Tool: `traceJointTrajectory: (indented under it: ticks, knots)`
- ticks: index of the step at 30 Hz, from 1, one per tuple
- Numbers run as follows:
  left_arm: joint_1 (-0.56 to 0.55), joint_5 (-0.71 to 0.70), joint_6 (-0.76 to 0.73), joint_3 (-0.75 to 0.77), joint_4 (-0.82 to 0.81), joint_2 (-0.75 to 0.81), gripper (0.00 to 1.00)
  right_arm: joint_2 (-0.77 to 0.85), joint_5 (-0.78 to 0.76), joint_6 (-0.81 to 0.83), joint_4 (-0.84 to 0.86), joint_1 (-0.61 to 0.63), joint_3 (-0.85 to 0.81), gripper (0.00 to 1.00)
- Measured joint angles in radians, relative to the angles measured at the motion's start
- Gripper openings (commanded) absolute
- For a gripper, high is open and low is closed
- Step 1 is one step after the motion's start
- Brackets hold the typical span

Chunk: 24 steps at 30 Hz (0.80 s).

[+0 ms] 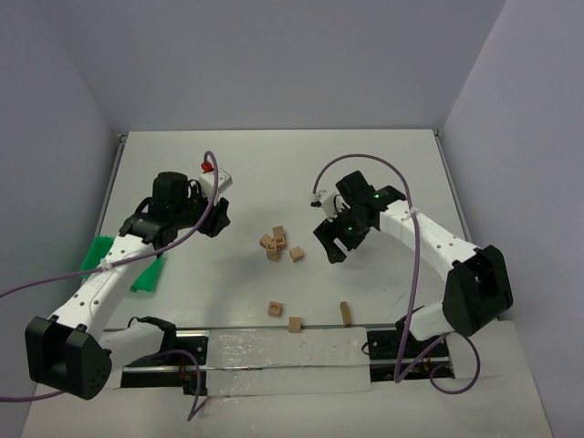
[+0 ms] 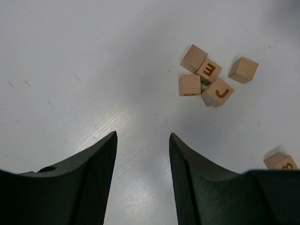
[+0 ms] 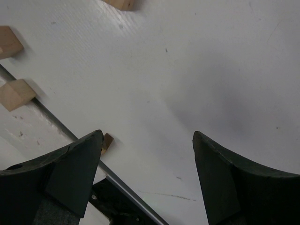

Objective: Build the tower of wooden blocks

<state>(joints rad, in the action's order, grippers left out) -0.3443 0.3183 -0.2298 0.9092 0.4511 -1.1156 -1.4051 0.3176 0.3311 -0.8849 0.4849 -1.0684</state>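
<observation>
Several light-tan wood blocks lie on the white table. A tight cluster (image 1: 274, 244) sits mid-table with one block (image 1: 297, 255) just right of it. In the left wrist view the cluster shows a plain block (image 2: 190, 85), an "E" block (image 2: 209, 70), a "J" block (image 2: 218, 92) and a lone block (image 2: 243, 70). No upright tower shows. Three loose blocks lie nearer the front: (image 1: 275, 309), (image 1: 295, 324), (image 1: 345, 313). My left gripper (image 1: 217, 216) (image 2: 143, 136) is open and empty, left of the cluster. My right gripper (image 1: 330, 245) (image 3: 147, 134) is open and empty, right of it.
A green plastic tray (image 1: 119, 260) lies under the left arm at the table's left edge. A white object with a red cap (image 1: 216, 178) sits behind the left gripper. A metal rail (image 3: 56, 124) runs along the front edge, with blocks (image 3: 16, 93) (image 3: 107, 143) beside it.
</observation>
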Motion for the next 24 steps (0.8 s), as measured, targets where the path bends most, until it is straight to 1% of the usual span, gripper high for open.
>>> traceJointTrajectory:
  ticks: [6,13,14,16,18,19,24]
  knots:
    - [0.000,-0.001,0.005,0.000,-0.001,0.002,0.56,-0.113,-0.025,-0.084,0.073,0.051,-0.069,0.87]
    - [-0.001,-0.022,0.022,-0.013,-0.016,0.018,0.59,-0.163,-0.067,-0.250,0.190,0.129,-0.076,0.88]
    - [-0.001,-0.029,0.026,-0.014,-0.019,0.019,0.61,-0.175,-0.072,-0.277,0.204,0.144,-0.079,0.88]
    - [-0.001,-0.042,0.037,-0.015,-0.023,0.019,0.75,-0.208,-0.083,-0.321,0.228,0.167,-0.090,0.88]
    - [-0.001,-0.057,0.048,-0.015,-0.027,0.019,0.88,-0.244,-0.096,-0.361,0.251,0.186,-0.099,0.87]
    - [-0.001,-0.064,0.054,-0.015,-0.028,0.019,0.91,-0.262,-0.102,-0.381,0.262,0.196,-0.103,0.86]
    - [-0.001,-0.103,0.089,-0.012,-0.026,0.019,0.93,-0.336,-0.174,-0.472,0.283,0.231,-0.137,0.77]
